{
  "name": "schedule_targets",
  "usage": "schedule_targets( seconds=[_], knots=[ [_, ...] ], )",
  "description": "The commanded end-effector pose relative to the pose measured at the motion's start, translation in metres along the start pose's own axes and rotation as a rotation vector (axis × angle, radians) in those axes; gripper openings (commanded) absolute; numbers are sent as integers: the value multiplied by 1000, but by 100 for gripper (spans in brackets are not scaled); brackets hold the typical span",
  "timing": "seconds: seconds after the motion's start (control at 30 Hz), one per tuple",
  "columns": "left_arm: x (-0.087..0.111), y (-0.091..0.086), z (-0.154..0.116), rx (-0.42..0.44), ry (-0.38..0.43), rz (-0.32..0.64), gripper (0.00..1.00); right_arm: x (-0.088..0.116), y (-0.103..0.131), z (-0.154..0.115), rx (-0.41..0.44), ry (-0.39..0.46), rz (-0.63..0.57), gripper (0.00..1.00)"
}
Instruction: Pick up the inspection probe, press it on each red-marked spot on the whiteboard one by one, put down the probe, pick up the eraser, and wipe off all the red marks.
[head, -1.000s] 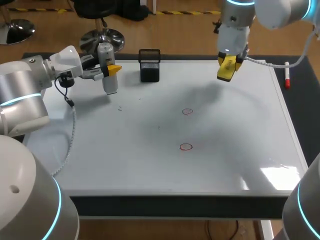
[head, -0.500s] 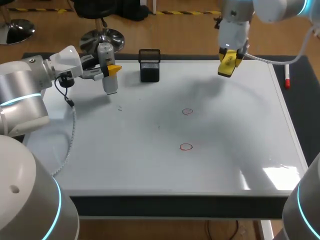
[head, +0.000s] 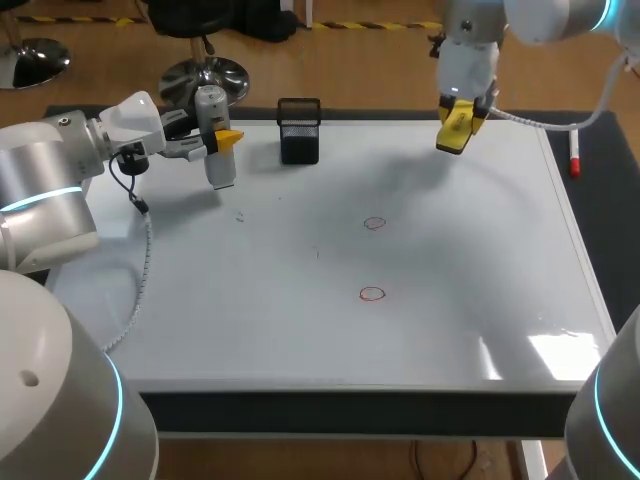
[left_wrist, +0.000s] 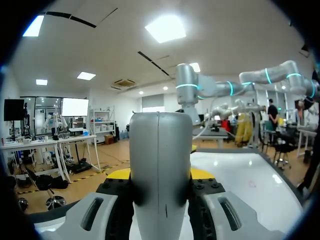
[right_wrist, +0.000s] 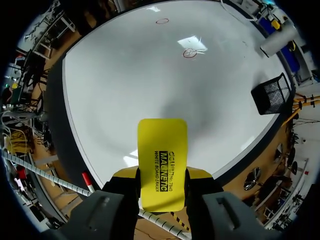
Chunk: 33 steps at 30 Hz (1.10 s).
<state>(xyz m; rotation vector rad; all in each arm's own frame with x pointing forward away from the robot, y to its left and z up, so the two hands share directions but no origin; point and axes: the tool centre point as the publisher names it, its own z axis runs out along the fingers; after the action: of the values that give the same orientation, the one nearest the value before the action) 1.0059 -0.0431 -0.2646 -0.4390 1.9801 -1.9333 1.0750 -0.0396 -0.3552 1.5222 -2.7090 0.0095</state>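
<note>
My left gripper (head: 222, 140) is shut on the grey inspection probe (head: 214, 135), holding it upright above the whiteboard's (head: 300, 330) far left part. In the left wrist view the probe (left_wrist: 160, 165) stands clamped between the fingers of the left gripper (left_wrist: 160, 176). My right gripper (head: 455, 128) is shut on the yellow eraser (head: 454, 135), held in the air over the board's far right. The eraser (right_wrist: 162, 162) fills the gap of the right gripper (right_wrist: 161, 176) in the right wrist view. Two red circle marks (head: 375, 223) (head: 372, 294) lie near the board's middle; the marks (right_wrist: 162, 21) (right_wrist: 189, 52) show far ahead of the eraser.
A black mesh holder (head: 299, 130) stands at the board's far edge between the arms, and the holder (right_wrist: 270, 94) also appears in the right wrist view. A red-capped marker (head: 574, 152) lies off the board's far right edge.
My right arm with the eraser has drawn back toward the far edge. The left arm and probe have kept still.
</note>
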Motion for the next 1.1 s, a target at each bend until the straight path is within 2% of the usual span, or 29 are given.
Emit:
schedule_targets(
  seconds=[0.03,0.17,0.83,0.93,1.1],
  knots=[
    [-1,-1,0,1,1,0,0,-6,-6,-2,-5,15,-4,0],
    [-1,-1,0,1,1,0,0,-9,-5,-9,8,7,-12,0],
    [-1,-1,0,1,1,0,0,-9,-5,-9,8,7,-12,0],
    [4,-4,0,12,22,2,0,-9,-5,-9,8,7,-12,0],
    [19,-18,19,29,103,17,0,-9,-5,-9,8,7,-12,0]
  ],
)
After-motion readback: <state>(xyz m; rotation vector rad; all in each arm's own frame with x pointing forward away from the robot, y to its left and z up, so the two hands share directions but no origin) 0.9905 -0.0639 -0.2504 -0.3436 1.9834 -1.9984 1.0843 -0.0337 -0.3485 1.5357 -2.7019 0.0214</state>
